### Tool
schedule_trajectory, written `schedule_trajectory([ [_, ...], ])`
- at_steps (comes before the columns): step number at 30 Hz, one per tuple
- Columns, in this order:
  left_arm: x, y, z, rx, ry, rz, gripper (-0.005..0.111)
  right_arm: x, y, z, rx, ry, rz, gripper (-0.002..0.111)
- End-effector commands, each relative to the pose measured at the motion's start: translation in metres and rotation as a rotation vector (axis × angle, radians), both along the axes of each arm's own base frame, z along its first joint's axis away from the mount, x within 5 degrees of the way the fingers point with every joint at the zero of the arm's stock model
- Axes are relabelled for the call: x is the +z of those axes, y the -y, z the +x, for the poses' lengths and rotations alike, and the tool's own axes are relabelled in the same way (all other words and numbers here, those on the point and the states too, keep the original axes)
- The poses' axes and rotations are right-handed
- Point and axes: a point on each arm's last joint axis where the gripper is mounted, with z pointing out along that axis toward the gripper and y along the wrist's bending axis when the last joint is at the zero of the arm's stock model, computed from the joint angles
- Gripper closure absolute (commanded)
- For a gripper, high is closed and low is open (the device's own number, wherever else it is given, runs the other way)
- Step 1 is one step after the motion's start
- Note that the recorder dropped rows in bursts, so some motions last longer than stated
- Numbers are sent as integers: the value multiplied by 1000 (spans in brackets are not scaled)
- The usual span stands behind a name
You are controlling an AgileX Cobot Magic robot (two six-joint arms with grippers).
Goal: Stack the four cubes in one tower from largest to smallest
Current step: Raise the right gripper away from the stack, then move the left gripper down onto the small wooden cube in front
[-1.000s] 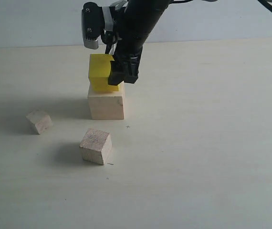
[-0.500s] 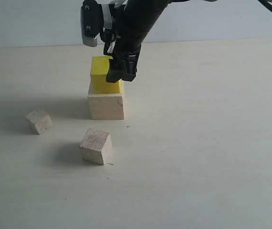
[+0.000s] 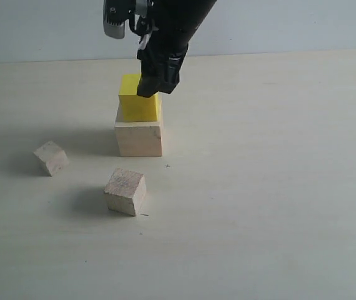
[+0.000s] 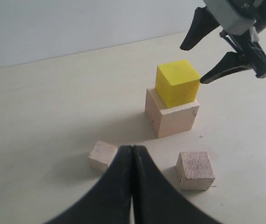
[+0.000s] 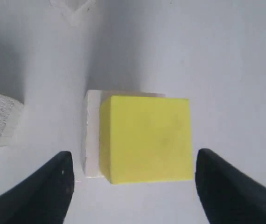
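The yellow cube (image 3: 137, 100) rests on the large pale wood cube (image 3: 138, 139), slightly off centre. My right gripper (image 3: 155, 84) hangs open just above it, its fingers apart from the cube's sides. From the right wrist the yellow cube (image 5: 144, 137) fills the gap between the spread fingers, with a strip of the large cube (image 5: 92, 135) showing beside it. The medium cube (image 3: 125, 190) and the small cube (image 3: 51, 157) lie loose on the table in front. My left gripper (image 4: 132, 148) is shut and empty, hovering well away from the small cube (image 4: 102, 155).
The pale tabletop (image 3: 265, 187) spreads wide to the right of the stack. A grey wall (image 3: 290, 25) closes the far edge. The right arm's wrist camera housing (image 3: 114, 19) hangs over the stack.
The right gripper has let go of the yellow cube and risen above it. The yellow cube stays on the large cube. The left gripper has not moved.
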Motion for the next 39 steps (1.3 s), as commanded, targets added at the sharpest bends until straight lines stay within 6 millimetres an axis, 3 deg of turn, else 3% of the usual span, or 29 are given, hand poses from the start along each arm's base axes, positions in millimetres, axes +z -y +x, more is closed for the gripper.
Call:
schedule_trajectory([
  [1,0,0,-1,-8,10,5,107,35,10,-16,-154,-107,46,45],
  [2,0,0,-1,-8,9,5,107,39,12,-20,-186,-131,51,50],
  [3,0,1,0,-8,8,5,107,52,16,-27,-275,-183,78,67],
  [4,-1,1,1,-8,4,7,107,59,17,-30,-310,-203,95,74],
  [5,-3,2,5,-8,-15,13,107,72,21,-37,-353,-224,115,95],
  [7,-7,6,12,-11,-53,10,107,83,25,-43,-408,-244,141,108],
  [14,-29,21,42,-17,-234,-10,107,118,33,-63,-609,-343,310,108],
  [17,-41,30,58,-34,-314,-25,103,131,45,-73,-692,-297,394,108],
  [25,-75,49,90,-69,-487,-61,63,150,86,-124,-790,-174,605,108],
  [33,-86,71,115,-155,-613,-62,62,118,126,-182,-881,-202,669,108],
  [39,-90,110,125,-273,-663,-17,62,93,145,-214,-894,-239,640,108],
])
